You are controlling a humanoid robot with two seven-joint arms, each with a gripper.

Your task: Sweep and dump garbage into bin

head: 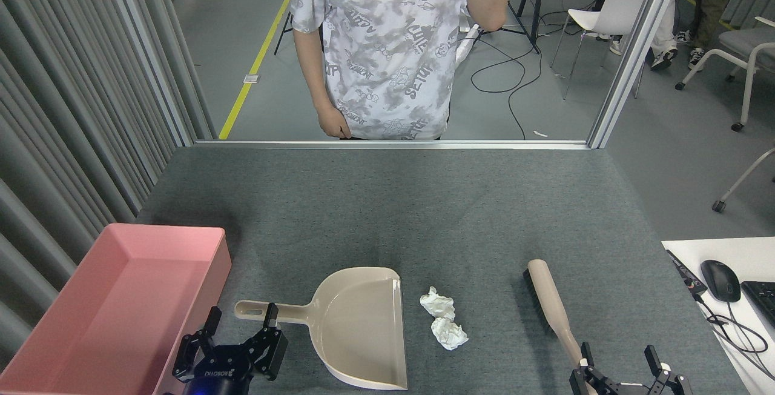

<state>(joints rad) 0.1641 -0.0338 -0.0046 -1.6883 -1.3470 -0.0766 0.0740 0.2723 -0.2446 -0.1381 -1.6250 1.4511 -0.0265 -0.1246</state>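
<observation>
Two crumpled white paper wads, the garbage [444, 320], lie one behind the other on the grey table just right of the beige dustpan [363, 325]. The dustpan's handle points left toward the pink bin [91, 322] at the table's left front. My left gripper [240, 318] is open, one fingertip at the dustpan handle and the other left of it. A beige hand brush [552, 307] lies to the right, bristles to its left side. My right gripper [619, 356] is open at the bottom edge, its left finger by the brush handle's end.
A person in a patterned white shirt [387, 49] stands behind the table's far edge [393, 145]. A white desk with a mouse [720, 280] and keyboard adjoins the table at the right. Grey curtain panels line the left side.
</observation>
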